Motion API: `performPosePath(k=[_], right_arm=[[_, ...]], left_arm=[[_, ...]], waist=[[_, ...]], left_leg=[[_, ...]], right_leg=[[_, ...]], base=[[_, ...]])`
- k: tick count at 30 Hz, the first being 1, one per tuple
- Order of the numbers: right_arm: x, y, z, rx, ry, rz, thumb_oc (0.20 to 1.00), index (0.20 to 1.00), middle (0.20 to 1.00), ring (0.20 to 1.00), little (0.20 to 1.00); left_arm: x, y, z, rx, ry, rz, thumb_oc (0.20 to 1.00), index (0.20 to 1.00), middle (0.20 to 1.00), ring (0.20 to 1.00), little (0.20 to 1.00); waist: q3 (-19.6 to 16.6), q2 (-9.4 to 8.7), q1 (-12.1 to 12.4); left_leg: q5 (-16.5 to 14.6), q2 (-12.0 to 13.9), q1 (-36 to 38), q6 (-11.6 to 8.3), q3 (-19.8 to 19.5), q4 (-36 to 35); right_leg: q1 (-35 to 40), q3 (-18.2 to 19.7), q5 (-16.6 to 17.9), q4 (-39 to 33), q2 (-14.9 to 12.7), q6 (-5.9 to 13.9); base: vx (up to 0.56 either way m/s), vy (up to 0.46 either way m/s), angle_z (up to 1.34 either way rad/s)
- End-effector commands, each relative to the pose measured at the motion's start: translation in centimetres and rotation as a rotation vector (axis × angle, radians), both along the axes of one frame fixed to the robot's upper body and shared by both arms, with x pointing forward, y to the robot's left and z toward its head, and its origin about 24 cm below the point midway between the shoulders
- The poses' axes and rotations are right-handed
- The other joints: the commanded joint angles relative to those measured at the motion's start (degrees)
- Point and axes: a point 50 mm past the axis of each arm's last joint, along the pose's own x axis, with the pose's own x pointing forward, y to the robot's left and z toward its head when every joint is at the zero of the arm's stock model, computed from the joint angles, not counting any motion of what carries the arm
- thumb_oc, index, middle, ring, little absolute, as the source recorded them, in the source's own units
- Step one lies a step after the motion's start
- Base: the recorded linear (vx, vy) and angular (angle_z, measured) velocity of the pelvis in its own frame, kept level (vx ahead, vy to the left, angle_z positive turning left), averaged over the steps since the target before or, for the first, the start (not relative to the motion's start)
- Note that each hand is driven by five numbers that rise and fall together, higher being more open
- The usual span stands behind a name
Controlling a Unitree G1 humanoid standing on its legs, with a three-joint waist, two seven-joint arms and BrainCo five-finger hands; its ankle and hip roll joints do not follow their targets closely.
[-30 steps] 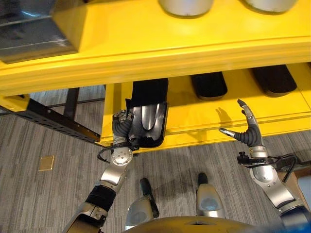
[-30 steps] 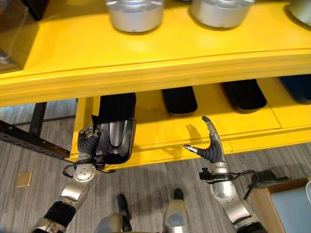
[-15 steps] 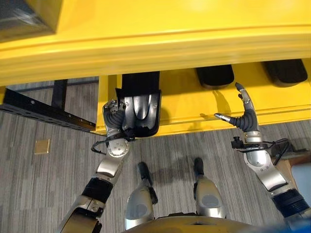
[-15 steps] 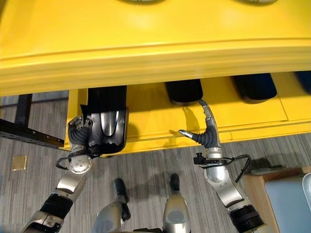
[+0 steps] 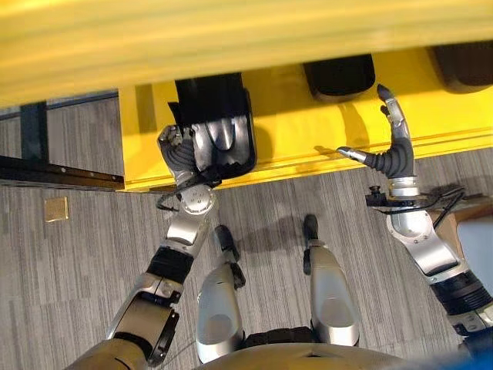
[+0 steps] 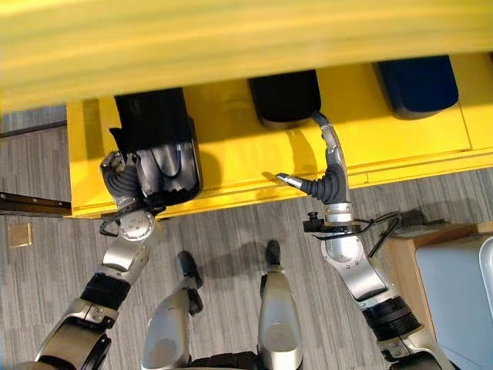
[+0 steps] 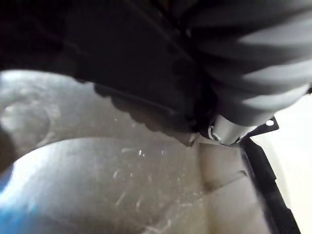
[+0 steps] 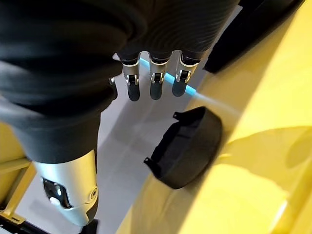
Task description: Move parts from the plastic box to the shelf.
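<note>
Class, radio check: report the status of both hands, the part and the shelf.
Left hand shut on black part, at lower shelf edge. Right hand open, empty, over shelf front. Other black parts already shelved; nothing blocking.

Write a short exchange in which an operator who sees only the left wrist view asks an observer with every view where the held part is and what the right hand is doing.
Operator: I see a grey surface very close up. What is it?
Observer: It is the inside of the black part. The left hand grips its edge at the left end of the yellow shelf.
Operator: And the right hand?
Observer: The right hand is open and empty above the shelf's front edge. Another black part lies on the shelf beyond it.
</note>
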Motion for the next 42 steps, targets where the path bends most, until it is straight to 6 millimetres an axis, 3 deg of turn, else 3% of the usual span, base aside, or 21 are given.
performPosePath(k=[1, 7, 14, 19, 21, 24, 28, 29, 33, 38, 42], right_arm=[[-1.8, -0.2, 3.0, 0.055, -0.189, -0.006, 1.0, 1.0, 1.0, 1.0, 1.0], [-2.5, -0.5, 3.9, 0.086, -0.209, 0.008, 1.0, 1.0, 1.0, 1.0, 1.0], [-2.7, -0.3, 4.1, 0.09, -0.231, 0.061, 1.0, 1.0, 1.0, 1.0, 1.0], [-2.1, 0.0, 4.7, 0.107, -0.204, 0.095, 1.0, 1.0, 1.0, 1.0, 1.0], [-1.8, 0.4, 5.1, 0.107, -0.201, 0.117, 1.0, 1.0, 1.0, 1.0, 1.0], [-1.6, 0.4, 5.2, 0.088, -0.175, 0.128, 1.0, 1.0, 1.0, 1.0, 1.0], [-1.3, 0.5, 4.5, 0.038, -0.095, 0.14, 1.0, 1.0, 1.0, 1.0, 1.0], [-1.1, 0.4, 4.2, 0.001, -0.065, 0.148, 1.0, 1.0, 1.0, 1.0, 1.0], [-0.9, 0.2, 4.2, -0.023, -0.038, 0.149, 1.0, 1.0, 1.0, 1.0, 1.0], [-0.3, -0.1, 4.9, -0.093, 0.014, 0.164, 1.0, 1.0, 1.0, 1.0, 1.0], [-0.3, -0.4, 5.1, -0.104, 0.037, 0.167, 1.0, 1.0, 1.0, 1.0, 1.0]], left_arm=[[-0.3, 0.9, 0.4, -0.094, -0.056, 0.05, 0.2, 0.2, 0.2, 0.2, 0.2], [-0.3, 1.0, 0.5, -0.076, -0.05, 0.074, 0.2, 0.2, 0.2, 0.2, 0.2], [-0.7, 0.6, -1.4, -0.025, 0.029, 0.028, 0.2, 0.2, 0.2, 0.2, 0.2], [-0.7, 0.7, -2.2, -0.018, 0.071, 0.003, 0.2, 0.2, 0.2, 0.2, 0.2], [-0.6, 0.8, -2.9, -0.017, 0.111, -0.003, 0.2, 0.2, 0.2, 0.2, 0.2], [-0.7, 1.3, -3.3, -0.035, 0.124, 0.012, 0.2, 0.2, 0.2, 0.2, 0.2], [-0.7, 3.1, -3.3, -0.026, 0.14, 0.073, 0.2, 0.2, 0.2, 0.2, 0.2], [-0.2, 5.0, -2.1, 0.02, 0.131, 0.144, 0.2, 0.2, 0.2, 0.2, 0.2], [0.3, 6.7, -0.8, 0.052, 0.138, 0.196, 0.2, 0.2, 0.2, 0.2, 0.2], [1.2, 12.0, 2.0, 0.078, 0.162, 0.348, 0.2, 0.2, 0.2, 0.2, 0.2], [1.3, 13.7, 3.3, 0.103, 0.179, 0.384, 0.2, 0.2, 0.2, 0.2, 0.2]], waist=[[-1.26, -1.31, -1.29], [-1.26, -1.59, -2.26], [-1.26, -1.67, -1.14], [-1.26, -1.5, -0.47], [-1.27, -1.19, -0.28], [-1.29, -0.75, -0.48], [-2.03, -0.25, -1.04], [-2.48, -0.09, -1.73], [-2.68, -0.03, -2.19], [-2.96, -0.11, -3.99], [-3.2, -0.21, -4.83]], left_leg=[[-7.21, -0.08, -4.37, 0.84, -4.71, 9.79], [-8.97, -0.27, -7.86, 1.57, -3.88, 13.58], [-12.41, 0.89, -7.88, 1.78, -3.16, 18.57], [-15.09, 2.23, -9.12, 2.45, -3.61, 25.99], [-18.51, 2.89, -10.27, 3.65, -3.97, 32.61], [-20.87, 3.02, -11.05, 4.43, -4.45, 37.05], [-21.98, 3.28, -11.48, 4.83, -4.65, 39.95], [-21.16, 3.23, -10.85, 4.65, -4.25, 38.79], [-20.47, 3.05, -10.76, 4.48, -4.1, 37.96], [-19.49, 3.1, -10.5, 3.98, -3.16, 36.29], [-19.46, 3.22, -10.03, 3.83, -2.58, 35.75]], right_leg=[[-1.79, -3.73, -4.93, 4.07, 4.85, -4.73], [-5.95, -3.07, -6.01, 7.99, 4.58, -4.74], [-5.61, -5.27, -10.33, 14.79, 2.45, -4.69], [-5.73, -5.92, -14.02, 21.91, 1.4, -5.88], [-6.42, -5.56, -16.56, 28.42, 0.47, -6.74], [-7.14, -4.86, -18.02, 32.18, -0.01, -7.24], [-7.88, -3.73, -18.24, 34.78, -0.61, -7.31], [-7.81, -3.0, -17.47, 34.26, -0.37, -7.06], [-7.98, -2.7, -16.84, 33.81, -0.15, -6.93], [-8.45, -1.83, -16.26, 32.46, 0.42, -7.36], [-8.26, -1.46, -16.17, 31.67, 0.6, -7.42]], base=[[-0.05, -0.002, -0.02], [-0.07, 0.004, -0.06], [-0.07, -0.025, -0.04], [-0.05, -0.032, 0.01], [0.02, 0.013, 0.08], [0.09, 0.076, -0.01], [0.14, 0.096, -0.03], [0.16, 0.116, -0.04], [0.07, 0.059, -0.04], [0.06, 0.084, -0.07], [0.04, 0.056, -0.05]])
